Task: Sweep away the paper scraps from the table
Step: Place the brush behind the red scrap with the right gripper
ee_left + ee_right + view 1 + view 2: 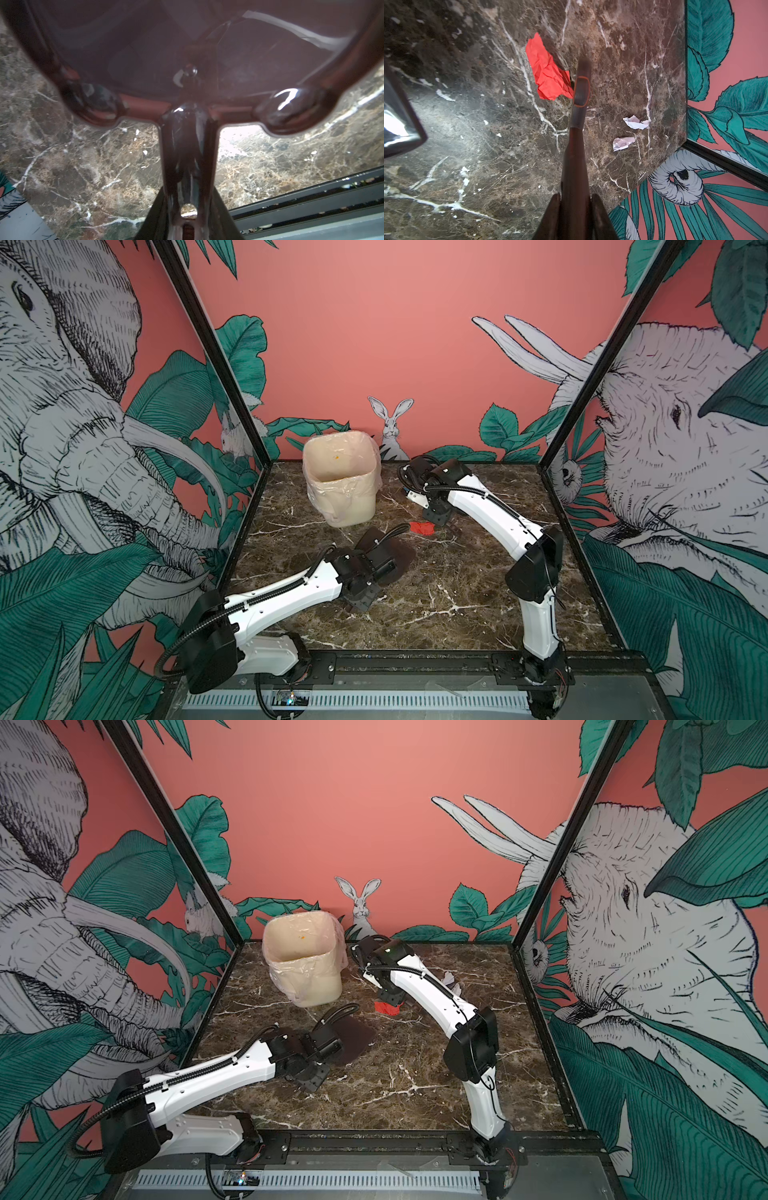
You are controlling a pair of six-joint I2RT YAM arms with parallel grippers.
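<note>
Jungle-print walls in coral and green enclose a square table (457, 593) of dark brown marble with white veins. Near its far edge, left of centre, stands a cream bin (340, 485) with a clear liner. The left gripper (188, 207) is clamped on the handle of a dark brown dustpan (353, 1038), held low at the middle of the table. The right gripper (575, 203), reaching toward the far middle, is closed tight on a slim dark brush (577, 135); its bristles cannot be made out.

Of the paper scraps, a crumpled red scrap (548, 72) lies just beside the brush tip, on the side facing the dustpan, with its long axis roughly alongside the brush. Two white scraps (635, 122) lie on the opposite side, toward the far right corner and well apart from the dustpan. The right arm is nearer all three. A stroke toward the dustpan would likely carry the red scrap first.
</note>
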